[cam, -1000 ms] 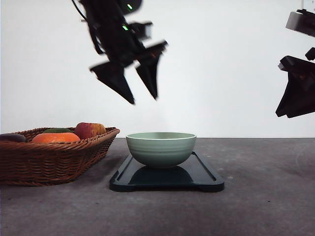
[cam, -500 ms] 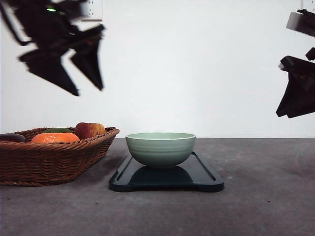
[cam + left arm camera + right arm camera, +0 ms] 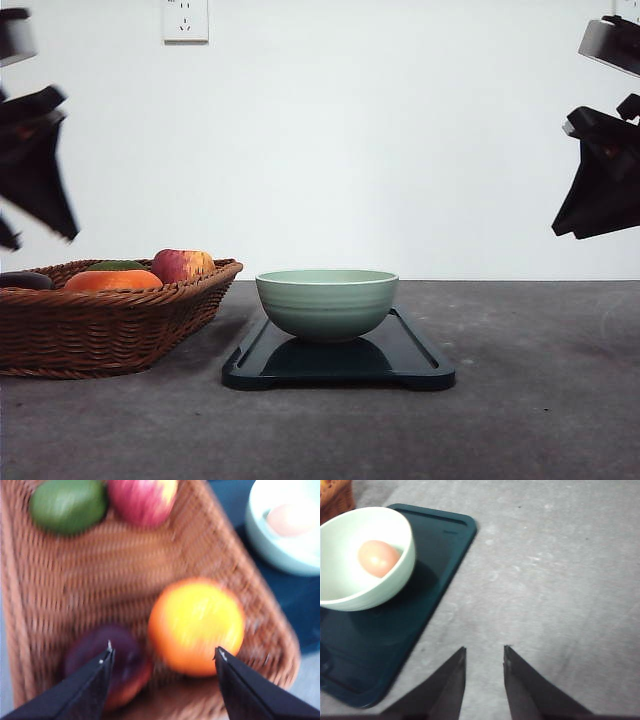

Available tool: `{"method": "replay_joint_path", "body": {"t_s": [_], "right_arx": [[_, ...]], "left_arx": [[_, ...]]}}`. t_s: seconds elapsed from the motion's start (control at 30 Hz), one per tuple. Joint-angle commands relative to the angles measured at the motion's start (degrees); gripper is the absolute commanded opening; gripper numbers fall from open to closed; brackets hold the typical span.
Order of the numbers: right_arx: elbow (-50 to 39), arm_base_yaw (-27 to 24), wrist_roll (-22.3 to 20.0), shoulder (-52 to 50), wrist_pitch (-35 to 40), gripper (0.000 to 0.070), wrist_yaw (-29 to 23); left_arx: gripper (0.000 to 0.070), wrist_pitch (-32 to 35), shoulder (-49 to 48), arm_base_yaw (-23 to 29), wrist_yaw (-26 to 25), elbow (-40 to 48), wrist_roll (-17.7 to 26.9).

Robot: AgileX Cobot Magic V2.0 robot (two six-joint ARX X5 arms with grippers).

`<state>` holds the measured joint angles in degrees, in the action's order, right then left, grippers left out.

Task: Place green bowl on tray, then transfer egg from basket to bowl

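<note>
The green bowl [image 3: 327,301] stands upright on the dark tray [image 3: 415,372] at the table's middle. An egg [image 3: 379,558] lies inside it, also seen as a pale blur, the egg [image 3: 290,519]. The wicker basket [image 3: 110,330] sits left of the tray. My left gripper [image 3: 40,238] hangs above the basket's left part; in the left wrist view, the left gripper [image 3: 164,651] is open and empty over an orange [image 3: 196,626] and a dark purple fruit [image 3: 107,660]. High at the right edge, my right gripper [image 3: 585,230] hangs. Its fingers [image 3: 484,649] stand a narrow gap apart over bare table, holding nothing.
The basket also holds a green fruit [image 3: 67,505] and a red apple [image 3: 142,500]. A wall socket [image 3: 185,19] is on the white wall behind. Grey tabletop [image 3: 530,340] stretches right of the tray and in front of it.
My left arm has swung left from above the bowl to over the basket and come lower. The bowl, tray and right arm have stayed put.
</note>
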<state>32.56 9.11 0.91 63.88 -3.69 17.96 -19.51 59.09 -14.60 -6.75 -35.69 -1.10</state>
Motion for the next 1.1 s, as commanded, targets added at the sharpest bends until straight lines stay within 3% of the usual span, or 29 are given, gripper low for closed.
{"method": "replay_joint_path", "body": {"t_s": [0.0, 0.4, 0.43, 0.47, 0.5, 0.53, 0.57, 1.07], "right_arx": [[0.1, 0.6, 0.6, 0.4, 0.2, 0.0143, 0.8], [0.1, 4.7, -0.2, 0.5, 0.1, 0.0144, 3.7], [0.1, 4.7, -0.2, 0.5, 0.0, 0.0128, 3.9], [0.1, 4.7, -0.2, 0.5, 0.1, 0.0097, 4.1], [0.1, 4.6, -0.2, 0.5, 0.3, 0.0055, 4.1], [0.1, 4.6, -0.3, 0.5, 0.7, 0.0009, 4.1], [0.1, 4.6, -0.2, 0.4, 0.9, 0.0003, 4.2], [0.1, 4.6, 0.1, 0.4, 1.3, 0.0003, 5.8]], "left_arx": [[0.0389, 0.3, -0.6, 0.3, -0.6, 1.3, -0.6], [0.0377, 2.8, -4.8, 1.1, -0.6, 3.3, -3.0], [0.0308, 2.8, -4.8, 1.1, -0.6, 3.3, -2.9], [0.0181, 2.8, -4.8, 1.1, -0.6, 3.3, -2.7], [0.0098, 2.8, -4.8, 1.1, -0.6, 3.3, -2.6], [0.0031, 2.8, -4.8, 1.1, -0.6, 3.3, -2.5], [0.0012, 2.8, -4.8, 1.1, -0.6, 3.3, -2.4], [0.0, 2.8, -5.0, 1.1, -0.6, 3.3, -2.6]]}}
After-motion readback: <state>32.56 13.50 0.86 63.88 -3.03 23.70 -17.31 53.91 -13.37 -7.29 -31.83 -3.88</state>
